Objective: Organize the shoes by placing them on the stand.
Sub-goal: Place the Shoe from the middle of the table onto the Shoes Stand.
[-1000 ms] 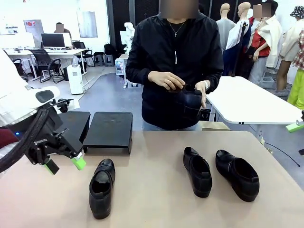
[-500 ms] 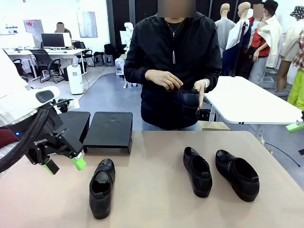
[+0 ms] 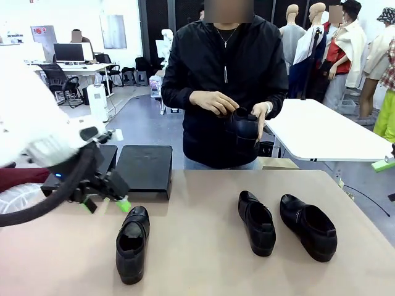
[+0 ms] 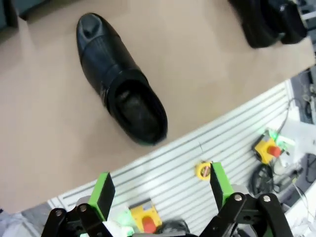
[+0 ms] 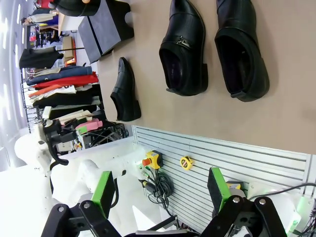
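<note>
Three glossy black shoes lie on the tan table: one at the left (image 3: 131,243), and a pair at the right, side by side (image 3: 257,222) (image 3: 308,226). The person at the far side holds the fourth shoe (image 3: 244,132) in both hands at chest height. The black stand (image 3: 145,166) sits at the back left, its left section (image 3: 106,155) partly hidden by my left arm. My left gripper (image 3: 108,205) hangs open just above and left of the left shoe (image 4: 121,84), nothing between its fingers (image 4: 162,183). My right gripper (image 5: 159,186) is open and empty, far off the pair (image 5: 185,47).
A slatted metal rail (image 4: 187,163) runs along the table's near edge with yellow emergency-stop boxes (image 4: 267,148) and cables. A white table (image 3: 321,129) stands behind at the right. Bare tabletop (image 3: 197,246) lies between the left shoe and the pair.
My left arm has swung right and toward the far side, bringing its open gripper close to the left shoe. The person has shifted the held shoe slightly.
</note>
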You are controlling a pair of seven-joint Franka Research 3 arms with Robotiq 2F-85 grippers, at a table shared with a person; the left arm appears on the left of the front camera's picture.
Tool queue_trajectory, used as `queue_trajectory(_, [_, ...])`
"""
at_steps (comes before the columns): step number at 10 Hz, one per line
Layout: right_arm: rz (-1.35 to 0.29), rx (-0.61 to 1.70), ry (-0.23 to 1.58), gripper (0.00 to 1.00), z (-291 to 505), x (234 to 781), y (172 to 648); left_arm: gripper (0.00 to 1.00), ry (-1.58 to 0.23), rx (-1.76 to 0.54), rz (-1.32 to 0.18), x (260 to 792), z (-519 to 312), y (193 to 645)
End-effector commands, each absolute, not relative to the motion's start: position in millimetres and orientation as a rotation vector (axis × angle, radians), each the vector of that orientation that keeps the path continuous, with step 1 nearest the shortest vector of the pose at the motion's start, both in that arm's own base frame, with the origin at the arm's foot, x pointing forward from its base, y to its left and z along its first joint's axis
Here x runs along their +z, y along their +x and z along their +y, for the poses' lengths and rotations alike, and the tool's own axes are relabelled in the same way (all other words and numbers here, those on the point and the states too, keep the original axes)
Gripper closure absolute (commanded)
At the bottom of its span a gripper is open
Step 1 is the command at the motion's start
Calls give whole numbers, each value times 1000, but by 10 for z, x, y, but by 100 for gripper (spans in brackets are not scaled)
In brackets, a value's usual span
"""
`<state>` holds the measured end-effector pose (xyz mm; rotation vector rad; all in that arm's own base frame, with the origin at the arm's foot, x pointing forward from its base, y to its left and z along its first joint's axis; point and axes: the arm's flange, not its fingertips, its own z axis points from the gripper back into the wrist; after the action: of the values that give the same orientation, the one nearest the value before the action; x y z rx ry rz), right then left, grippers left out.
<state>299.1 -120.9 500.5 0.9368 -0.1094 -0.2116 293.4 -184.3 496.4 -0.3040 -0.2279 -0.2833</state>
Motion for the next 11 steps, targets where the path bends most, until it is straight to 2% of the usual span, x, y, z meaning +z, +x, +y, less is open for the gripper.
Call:
queue_trajectory(1, [-97, -223, 941, 0, -1219, 5043, 2993, 0, -240, -235, -184, 4659, -2125, 3011])
queue_trajectory(5, [-97, -223, 941, 0, -1219, 5043, 2993, 0, -154, -110, -102, 4030, -2585, 3127])
queue_trajectory(7, [-97, -223, 941, 0, -1219, 5043, 2993, 0, -149, -79, -184, 3811, -2736, 3261])
queue_trajectory(11, [-97, -223, 941, 0, -1219, 5043, 2993, 0, -99, -31, -179, 3566, -2806, 3432])
